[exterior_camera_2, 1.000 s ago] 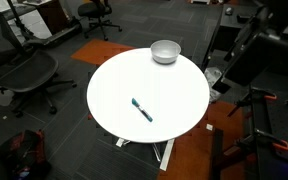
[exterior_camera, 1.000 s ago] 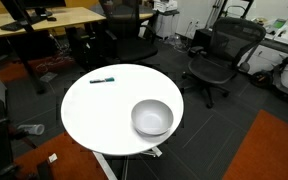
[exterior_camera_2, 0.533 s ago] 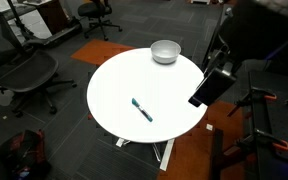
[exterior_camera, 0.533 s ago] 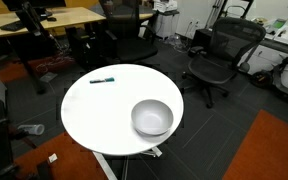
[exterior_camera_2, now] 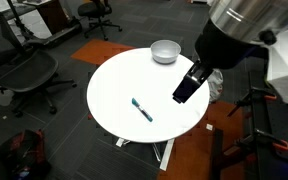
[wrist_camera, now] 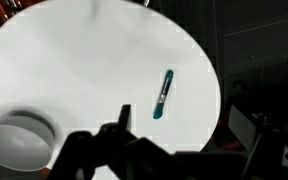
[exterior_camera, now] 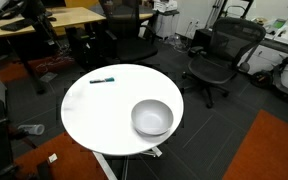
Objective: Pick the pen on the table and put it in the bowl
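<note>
The teal-green pen [exterior_camera: 103, 80] lies on the round white table [exterior_camera: 94, 118] near its far left edge; it also shows in the other exterior view [exterior_camera_2: 142, 109] and in the wrist view [wrist_camera: 164, 94]. The white bowl [exterior_camera: 152, 117] stands upright on the table, apart from the pen, near the far rim in an exterior view [exterior_camera_2: 165, 51] and at the lower left of the wrist view [wrist_camera: 12, 150]. My gripper [exterior_camera_2: 188, 85] hangs above the table's right side, to the right of the pen and well above it. In the wrist view my gripper [wrist_camera: 184, 125] is open and empty, with the pen just beyond it.
Black office chairs [exterior_camera: 216, 55] [exterior_camera_2: 24, 75] stand round the table. A wooden desk [exterior_camera: 54, 18] is at the back. An orange carpet patch [exterior_camera: 269, 150] lies on the floor. The table's far left rim drops off close to the pen.
The arm has swung in from the right and down over the table's right side, nearer the pen. Pen and bowl have not moved.
</note>
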Controlling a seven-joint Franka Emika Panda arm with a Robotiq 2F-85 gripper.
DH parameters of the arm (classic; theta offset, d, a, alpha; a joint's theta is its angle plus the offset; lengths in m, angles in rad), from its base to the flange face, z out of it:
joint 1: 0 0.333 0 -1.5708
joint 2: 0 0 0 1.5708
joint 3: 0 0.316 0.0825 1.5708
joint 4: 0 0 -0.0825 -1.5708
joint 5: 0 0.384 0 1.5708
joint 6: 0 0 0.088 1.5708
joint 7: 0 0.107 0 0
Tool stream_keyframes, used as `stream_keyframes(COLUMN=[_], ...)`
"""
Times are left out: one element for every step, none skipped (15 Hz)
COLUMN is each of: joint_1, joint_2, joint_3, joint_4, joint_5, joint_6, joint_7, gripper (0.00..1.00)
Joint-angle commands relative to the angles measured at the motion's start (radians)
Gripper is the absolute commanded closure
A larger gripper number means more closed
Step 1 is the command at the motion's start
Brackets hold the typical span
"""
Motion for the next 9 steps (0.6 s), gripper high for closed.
stream_keyframes(joint_1=[0.002, 0.005, 0.009, 0.012, 0.017, 0.021, 0.026, 0.032, 0.040], joint_2=[0.070, 0.087, 0.102, 0.122, 0.141, 0.161, 0.183, 0.202, 0.221], joint_3=[-0.029, -0.038, -0.047, -0.056, -0.064, -0.073, -0.082, -0.092, -0.103], joint_4=[0.048, 0.058, 0.067, 0.077, 0.087, 0.099, 0.110, 0.118, 0.128], joint_5=[-0.058, -0.068, -0.076, -0.084, -0.087, -0.090, -0.082, -0.079, -0.079], joint_6=[0.027, 0.027, 0.026, 0.030, 0.035, 0.041, 0.054, 0.070, 0.087], joint_7=[0.051, 0.057, 0.057, 0.057, 0.054, 0.055, 0.046, 0.042, 0.043], gripper=[0.00, 0.00, 0.00, 0.00, 0.00, 0.00, 0.00, 0.00, 0.00])
